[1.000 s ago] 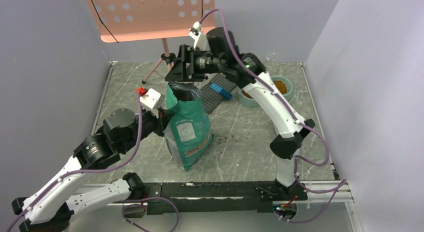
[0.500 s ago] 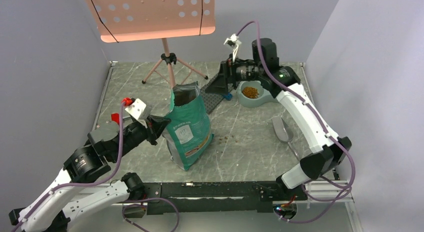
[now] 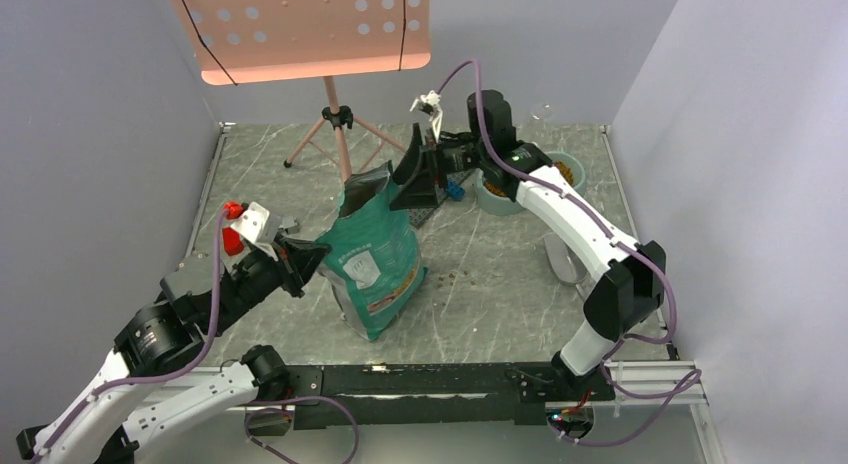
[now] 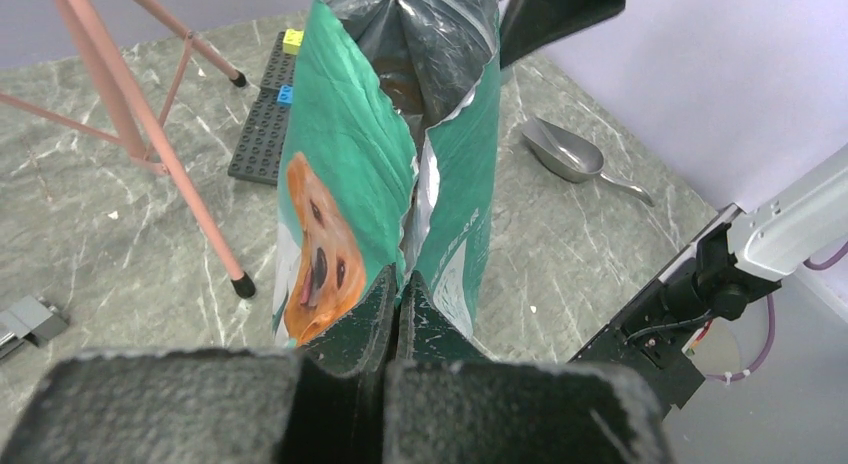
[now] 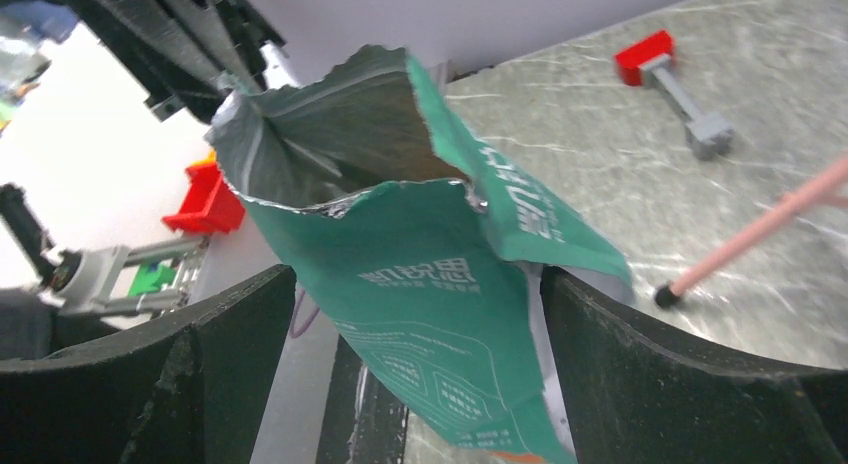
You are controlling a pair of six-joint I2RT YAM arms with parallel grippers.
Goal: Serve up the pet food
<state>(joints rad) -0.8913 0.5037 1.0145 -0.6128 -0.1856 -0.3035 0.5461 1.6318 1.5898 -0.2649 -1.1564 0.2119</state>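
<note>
L gripper point(image 4: 400, 289) pinched together on near edge of standing teal bag point(image 3: 378, 259); R gripper point(image 3: 417, 174) fingers spread wide apart by bag's torn-open top, contact unclear; pet food point(image 3: 566, 170) sits in bowl point(image 3: 500, 202), far right; few bits loose on table point(image 3: 500, 309) just right of bag; scoop point(image 3: 565, 259) lies further right.

Glossy teal plastic-film bag point(image 4: 345, 154), silvery foil lining; dull metal scoop point(image 4: 565, 152) right of bag; matt marbled counter point(image 4: 100, 234).
</note>
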